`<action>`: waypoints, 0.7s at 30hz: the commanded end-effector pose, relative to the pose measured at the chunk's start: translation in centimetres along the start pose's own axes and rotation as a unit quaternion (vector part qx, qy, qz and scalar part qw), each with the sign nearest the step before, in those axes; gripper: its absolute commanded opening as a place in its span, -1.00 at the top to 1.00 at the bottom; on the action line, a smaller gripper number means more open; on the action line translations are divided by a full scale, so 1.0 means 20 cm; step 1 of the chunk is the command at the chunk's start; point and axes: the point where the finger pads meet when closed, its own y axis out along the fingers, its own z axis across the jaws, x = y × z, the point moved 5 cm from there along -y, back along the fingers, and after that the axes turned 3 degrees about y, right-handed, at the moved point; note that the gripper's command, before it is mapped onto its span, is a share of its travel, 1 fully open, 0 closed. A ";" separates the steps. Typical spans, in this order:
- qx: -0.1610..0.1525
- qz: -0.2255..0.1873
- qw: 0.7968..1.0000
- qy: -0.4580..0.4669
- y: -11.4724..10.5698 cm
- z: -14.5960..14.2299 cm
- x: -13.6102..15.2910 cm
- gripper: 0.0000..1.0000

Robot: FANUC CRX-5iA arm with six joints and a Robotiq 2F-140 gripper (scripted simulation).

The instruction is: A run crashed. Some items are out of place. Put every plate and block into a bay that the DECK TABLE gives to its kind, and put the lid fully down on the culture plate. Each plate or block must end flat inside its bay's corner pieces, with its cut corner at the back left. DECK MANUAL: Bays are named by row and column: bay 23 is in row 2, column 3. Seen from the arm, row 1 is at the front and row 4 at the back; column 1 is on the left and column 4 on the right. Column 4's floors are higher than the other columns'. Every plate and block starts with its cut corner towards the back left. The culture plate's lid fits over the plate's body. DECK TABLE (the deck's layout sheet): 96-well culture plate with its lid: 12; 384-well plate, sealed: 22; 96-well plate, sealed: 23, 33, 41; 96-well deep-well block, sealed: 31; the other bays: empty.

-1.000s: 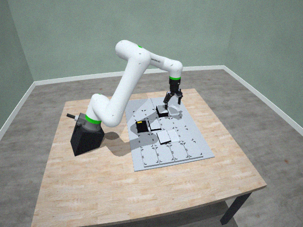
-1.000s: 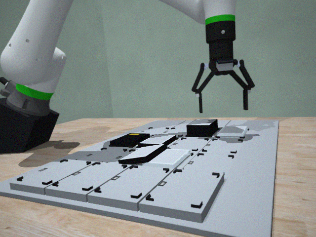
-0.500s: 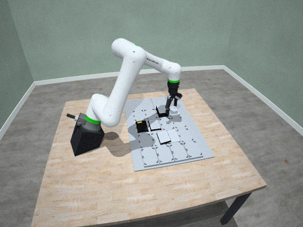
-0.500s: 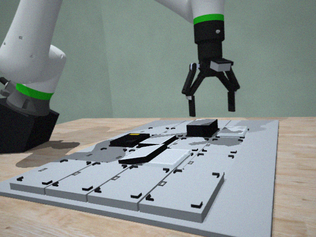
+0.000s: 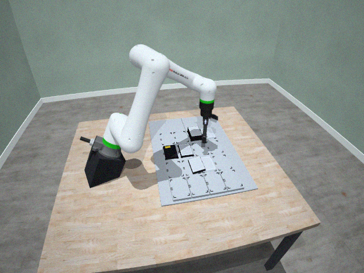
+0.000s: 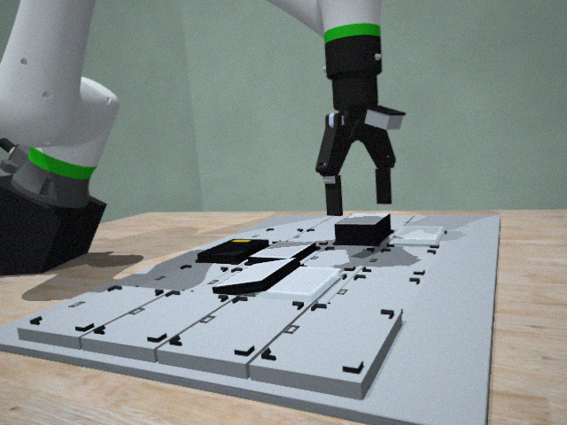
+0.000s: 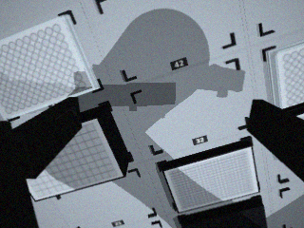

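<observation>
My gripper is open and empty above the deck. A deep-well block stands in bay 31. A pale round-well plate lies in bay 41, another in bay 33. A fine-grid plate lies in bay 22. A black plate with a yellow patch is in bay 12; its lid's seating cannot be told. A white-topped, black-sided plate sits tilted at bay 23, against the bay 33 plate.
The grey deck has raised column 4 floors along the side nearest the top and exterior views. Bays 11, 21, 13, 32, 42 and 43 hold nothing visible. The block is the tallest item under the gripper.
</observation>
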 end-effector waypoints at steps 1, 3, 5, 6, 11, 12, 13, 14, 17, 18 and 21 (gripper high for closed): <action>-0.010 -0.005 0.995 -0.096 0.00 0.11 0.01 -1.00; -0.010 -0.005 0.992 -0.129 0.00 0.15 0.01 -1.00; -0.010 -0.005 0.987 -0.162 0.00 0.19 0.01 -1.00; -0.010 -0.005 0.984 -0.175 0.00 0.21 0.02 -1.00; -0.010 -0.005 0.984 -0.175 0.01 0.27 0.02 -1.00; -0.010 -0.005 0.984 -0.175 0.01 0.29 0.03 -1.00; -0.010 -0.005 0.984 -0.175 0.01 0.31 0.03 -1.00; -0.010 -0.005 0.984 -0.175 0.01 0.33 0.03 -1.00; -0.010 -0.005 0.984 -0.175 0.01 0.39 0.04 -1.00; -0.010 -0.005 0.984 -0.175 0.01 0.41 0.04 -1.00; -0.010 -0.005 0.984 -0.175 0.02 0.47 0.05 -1.00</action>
